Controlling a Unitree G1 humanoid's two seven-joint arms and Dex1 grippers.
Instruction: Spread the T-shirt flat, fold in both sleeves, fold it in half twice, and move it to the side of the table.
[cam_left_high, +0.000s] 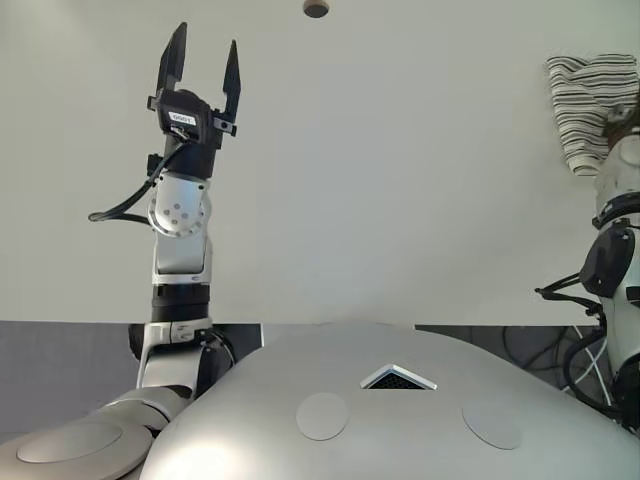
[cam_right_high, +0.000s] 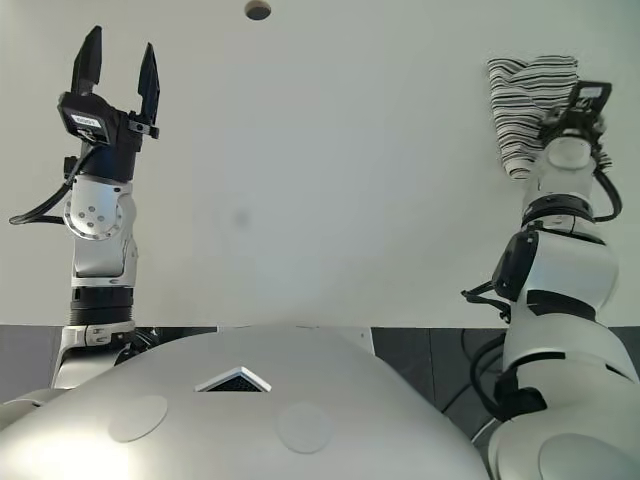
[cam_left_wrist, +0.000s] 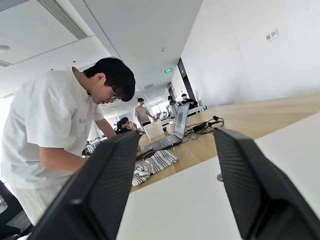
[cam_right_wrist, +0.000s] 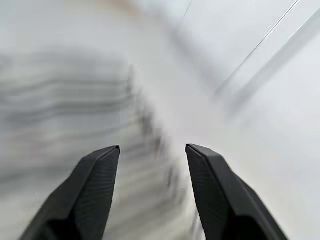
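Right eye view has the striped T-shirt (cam_right_high: 530, 105) bundled compactly at the far right side of the tabletop (cam_right_high: 320, 200). The right end effector (cam_right_wrist: 152, 147) hangs over that same side, fingers parted, gripping nothing. The left end effector (cam_left_high: 206, 42), also released, stands over the tabletop's left. Folding looks far from done, I'd say; much remains.

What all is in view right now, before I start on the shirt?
black-and-white striped fabric T-shirt: one, bunched, far right of the table
flat white table: one, white, under both arms
small round spot: one, grey, middle of the table's far edge
open laptop: one, grey, on the wooden table beyond
wooden table: one, light brown, past the white table
left gripper: one, black, open, over the table's left side
right gripper: one, black, open, at the T-shirt
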